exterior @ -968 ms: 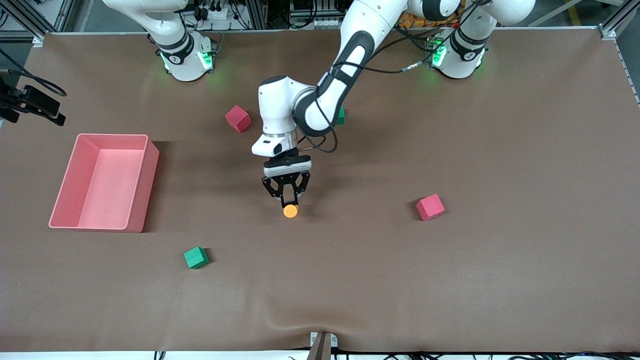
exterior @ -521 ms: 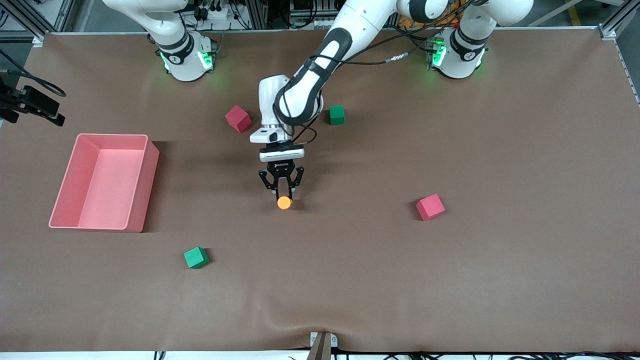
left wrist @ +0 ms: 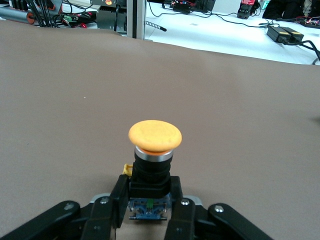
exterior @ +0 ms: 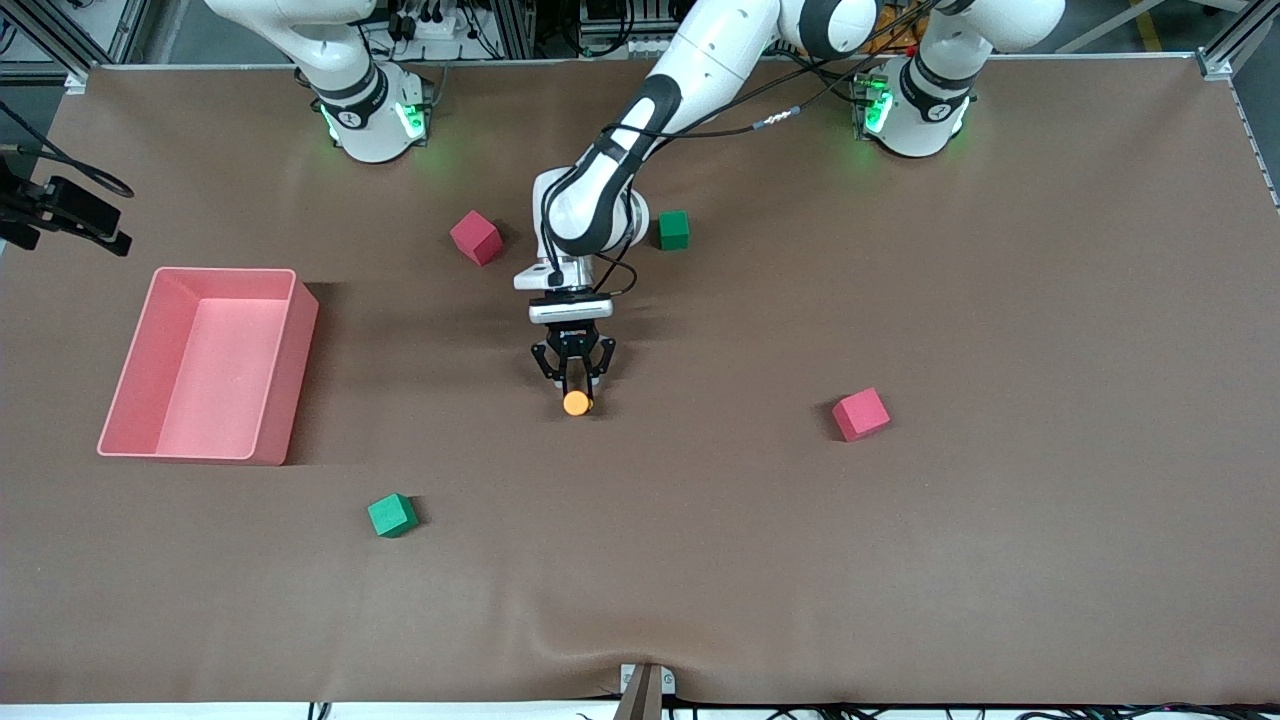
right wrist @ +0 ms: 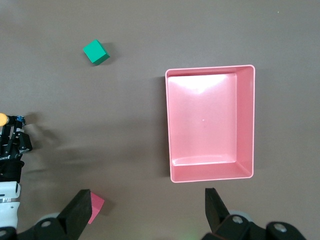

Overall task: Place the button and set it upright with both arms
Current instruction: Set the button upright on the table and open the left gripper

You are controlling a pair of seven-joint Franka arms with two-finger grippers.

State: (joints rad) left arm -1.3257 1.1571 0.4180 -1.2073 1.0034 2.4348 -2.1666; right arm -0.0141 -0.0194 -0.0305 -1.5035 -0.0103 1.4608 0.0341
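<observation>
The button [exterior: 576, 403] has a round orange cap, a black body and a bluish terminal end. My left gripper [exterior: 574, 388] is shut on its black body, low over the middle of the table, with the cap sticking out past the fingertips. The left wrist view shows the cap [left wrist: 155, 135] above the body, clamped between my left gripper's [left wrist: 148, 196] two fingers. My right gripper [right wrist: 147, 212] is open and empty, high above the table by the pink bin, and waits; it is at the left edge of the front view.
A pink bin [exterior: 300, 330] stands toward the right arm's end and shows in the right wrist view [right wrist: 210, 70]. Red cubes [exterior: 476, 237] [exterior: 860, 414] and green cubes [exterior: 674, 229] [exterior: 391, 515] lie scattered around the button.
My left gripper, holding the button, has moved slightly away from the front camera and lower toward the table. The left arm's elbow has moved away from its base.
</observation>
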